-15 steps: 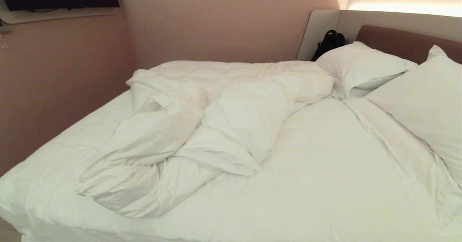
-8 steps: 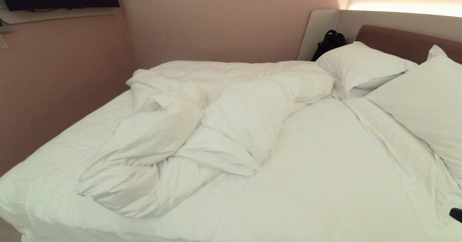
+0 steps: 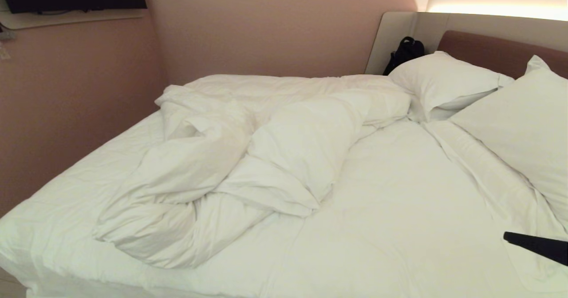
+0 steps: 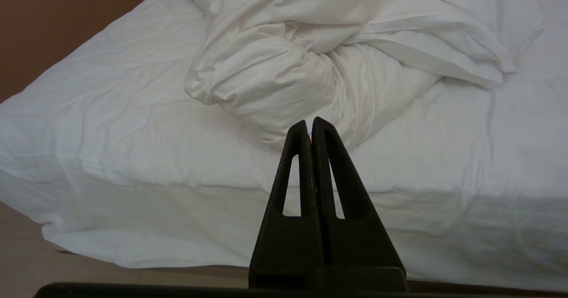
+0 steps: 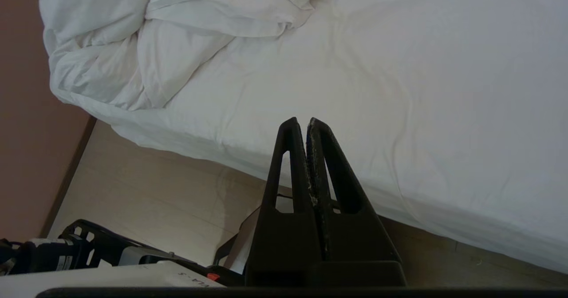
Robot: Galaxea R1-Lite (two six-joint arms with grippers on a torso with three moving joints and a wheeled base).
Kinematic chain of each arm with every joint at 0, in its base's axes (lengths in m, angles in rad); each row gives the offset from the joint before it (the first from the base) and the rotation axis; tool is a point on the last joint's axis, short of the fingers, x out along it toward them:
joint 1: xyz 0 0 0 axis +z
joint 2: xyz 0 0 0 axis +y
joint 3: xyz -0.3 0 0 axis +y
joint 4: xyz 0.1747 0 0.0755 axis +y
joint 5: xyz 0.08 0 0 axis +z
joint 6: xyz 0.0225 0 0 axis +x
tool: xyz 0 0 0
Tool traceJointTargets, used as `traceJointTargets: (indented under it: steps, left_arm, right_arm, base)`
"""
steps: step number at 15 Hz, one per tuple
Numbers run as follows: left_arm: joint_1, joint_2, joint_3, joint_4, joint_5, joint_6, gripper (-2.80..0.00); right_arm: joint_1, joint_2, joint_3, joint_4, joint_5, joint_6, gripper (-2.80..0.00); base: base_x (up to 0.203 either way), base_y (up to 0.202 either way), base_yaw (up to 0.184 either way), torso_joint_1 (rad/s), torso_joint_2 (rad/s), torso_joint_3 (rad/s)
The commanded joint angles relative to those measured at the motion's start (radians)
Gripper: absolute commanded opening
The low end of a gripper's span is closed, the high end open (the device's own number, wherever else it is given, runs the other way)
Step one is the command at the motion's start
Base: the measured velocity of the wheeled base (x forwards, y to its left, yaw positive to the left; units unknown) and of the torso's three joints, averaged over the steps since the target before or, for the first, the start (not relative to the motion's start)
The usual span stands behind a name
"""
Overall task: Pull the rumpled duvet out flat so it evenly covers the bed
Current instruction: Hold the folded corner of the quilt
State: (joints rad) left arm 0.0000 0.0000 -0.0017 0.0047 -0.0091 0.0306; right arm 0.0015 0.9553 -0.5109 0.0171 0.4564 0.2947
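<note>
The duvet lies bunched in a thick white heap across the left and far part of the bed, leaving the fitted sheet bare on the near right. In the left wrist view the same duvet piles up beyond my left gripper, which is shut, empty and held short of the bed's edge. My right gripper pokes in at the lower right over the sheet, shut and empty. In the right wrist view that gripper hangs over the mattress edge, the duvet far off.
Two white pillows rest against the brown headboard. A black bag sits in the far corner by the pillow. Pink walls close in on the left and behind. My own base stands on the beige floor.
My right gripper has moved further into the head view at the lower right and reached further left over the sheet. Duvet, pillows and left arm have not moved.
</note>
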Motion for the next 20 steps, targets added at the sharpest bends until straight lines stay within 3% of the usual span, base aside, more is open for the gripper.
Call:
traceJointTargets:
  steps: [1, 7, 14, 20]
  left_arm:
    - [0.000, 0.000, 0.000, 0.000, 0.000, 0.000, -2.80]
    - [0.000, 0.000, 0.000, 0.000, 0.000, 0.000, -2.80]
    - [0.000, 0.000, 0.000, 0.000, 0.000, 0.000, -2.80]
    - [0.000, 0.000, 0.000, 0.000, 0.000, 0.000, -2.80]
  right_arm:
    - [0.002, 0.098, -0.001, -0.073, 0.004, 0.001, -2.80]
    - [0.003, 0.227, -0.066, -0.122, 0.079, 0.002, -2.80]
    - [0.016, 0.422, -0.176, -0.133, 0.082, 0.004, -2.80]
    - [0.085, 0.626, -0.252, -0.213, 0.075, 0.002, -2.80]
  base:
    - [0.000, 0.000, 0.000, 0.000, 0.00, 0.000]
    - [0.000, 0.000, 0.000, 0.000, 0.00, 0.000]
    - [0.000, 0.000, 0.000, 0.000, 0.00, 0.000]
    - [0.000, 0.000, 0.000, 0.000, 0.00, 0.000]
